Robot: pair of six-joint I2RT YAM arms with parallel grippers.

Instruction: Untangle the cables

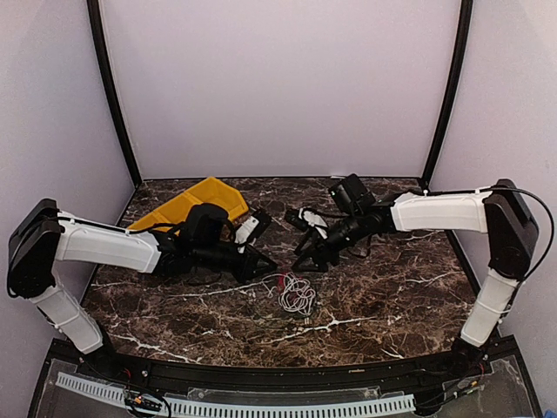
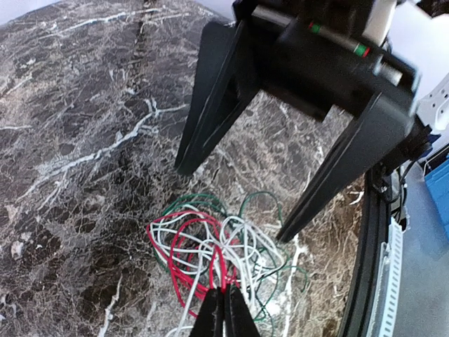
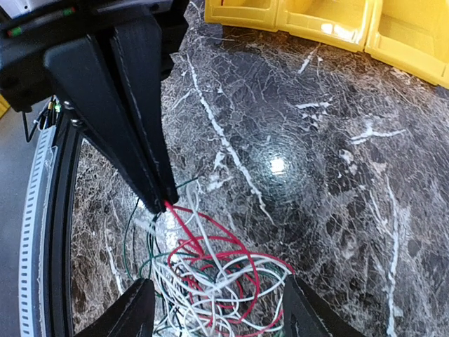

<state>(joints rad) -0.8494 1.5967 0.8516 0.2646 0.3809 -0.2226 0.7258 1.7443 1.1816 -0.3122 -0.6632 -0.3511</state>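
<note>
The cables (image 1: 296, 294) lie as one small tangle on the dark brown, white-veined marble tabletop (image 1: 392, 296). They sit near the middle of the table, a little toward its near edge, just below the tips of both arms. Three colours show in the knot: thin white loops, a thin red wire and a thinner green one. I cannot count how many separate strands each colour has, because they cross over each other too often.

The heap itself is roundish and has no clear long axis. One red strand (image 3: 184, 226) leaves the heap and runs straight up to the black left gripper (image 2: 224, 309), so the bundle points toward that arm.

The left gripper's two fingers are pressed together, and that red strand is pinched at their tips. The black right gripper (image 3: 223, 309) faces it from the other side. Its two fingers are spread wide and stand apart over the tangle with nothing between them.

Yellow plastic bins (image 1: 202, 200) sit at the back left of the table, well apart from the wires. At least two stand side by side.
</note>
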